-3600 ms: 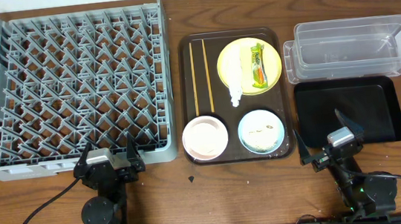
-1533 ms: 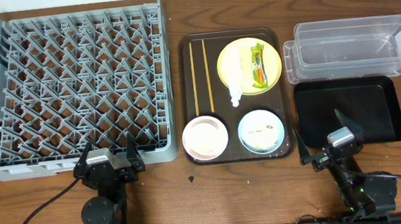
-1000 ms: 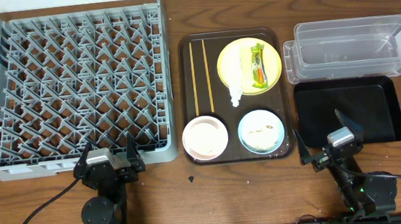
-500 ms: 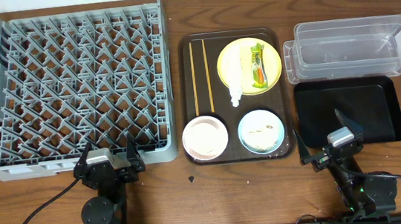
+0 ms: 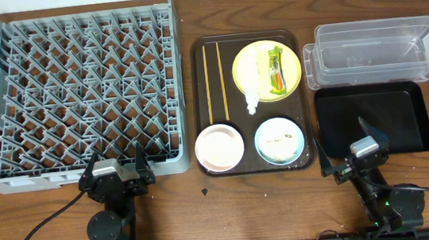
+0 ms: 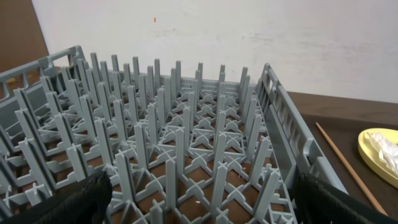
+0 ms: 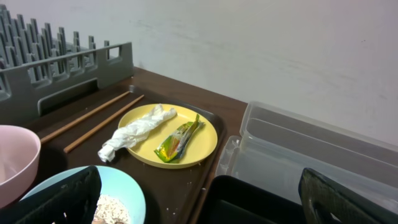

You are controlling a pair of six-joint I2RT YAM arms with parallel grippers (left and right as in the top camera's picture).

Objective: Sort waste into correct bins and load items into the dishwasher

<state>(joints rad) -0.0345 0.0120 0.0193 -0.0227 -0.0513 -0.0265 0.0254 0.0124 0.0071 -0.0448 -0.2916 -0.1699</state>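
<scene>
By the look of things, none of the task is done yet. The grey dish rack (image 5: 76, 94), filling the 9 o'clock side of the bench (image 5: 208, 208), holds nothing between its pegs. The clear tub (image 5: 375, 47) at 2 o'clock and the black tray (image 5: 374, 119) at 4 o'clock look bare.

Everything to be handled sits on the brown serving tray (image 5: 229, 70) at the middle. On that tray:
- The yellow plate (image 5: 291, 62) is at 1 o'clock, with the white napkin (image 5: 251, 80) and the green-and-orange wrapper (image 5: 276, 70) lying on it side by side.
- The 2 chopsticks (image 5: 222, 79) lie parallel at 11 o'clock.
- The pink bowl (image 5: 219, 147) is at 7 o'clock.
- The light blue bowl (image 5: 259, 142) is at 5 o'clock, with pale food scraps (image 5: 283, 137) in it.

The left fingers (image 5: 140, 160) sit at 7 o'clock by the rack's near edge, spread wide and holding nothing. The right fingers (image 5: 367, 129) sit at 5 o'clock beside the black tray's near corner, also spread wide and empty.

What is left, as I judge it: 3 kinds of waste to bin, then the plate, 2 bowls and the chopsticks to rack.
</scene>
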